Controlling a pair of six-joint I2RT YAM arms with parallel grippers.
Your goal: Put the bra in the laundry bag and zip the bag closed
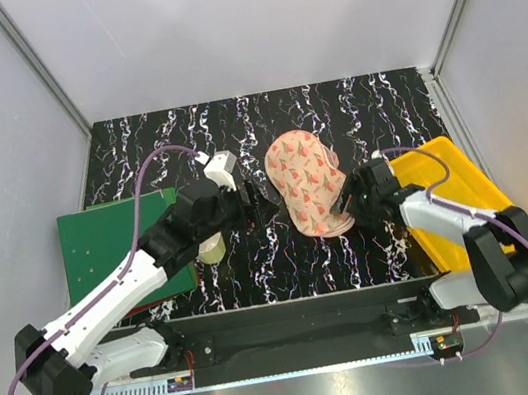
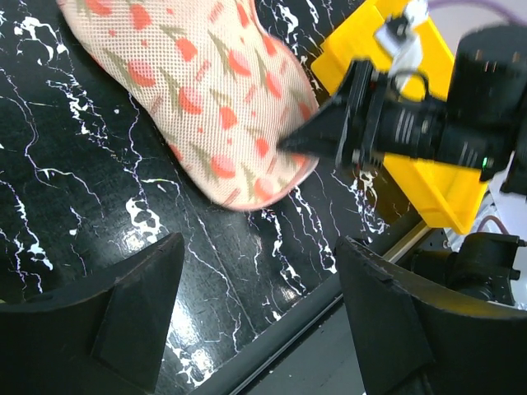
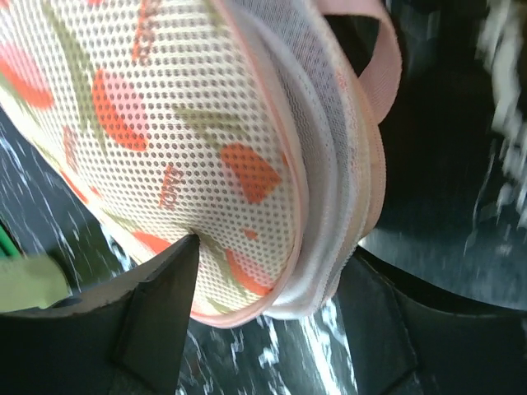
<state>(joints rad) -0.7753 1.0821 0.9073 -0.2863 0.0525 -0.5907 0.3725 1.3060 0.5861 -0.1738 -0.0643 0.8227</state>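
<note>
Right tool (image 3: 268,267) astride laundry bag (image 3: 165,123) end, grip unclear; left tool (image 2: 259,245) wide open, empty, nearby

Bright, even light falls from overhead on the glossy black tabletop with white marble veins (image 1: 351,112), leaving only soft shadows under the arms. The left wrist view catches a white glare patch low on that tabletop. The right wrist view smears along its right side, though the peach-pink mesh pouch with red marks (image 3: 165,123) stays crisp.
</note>
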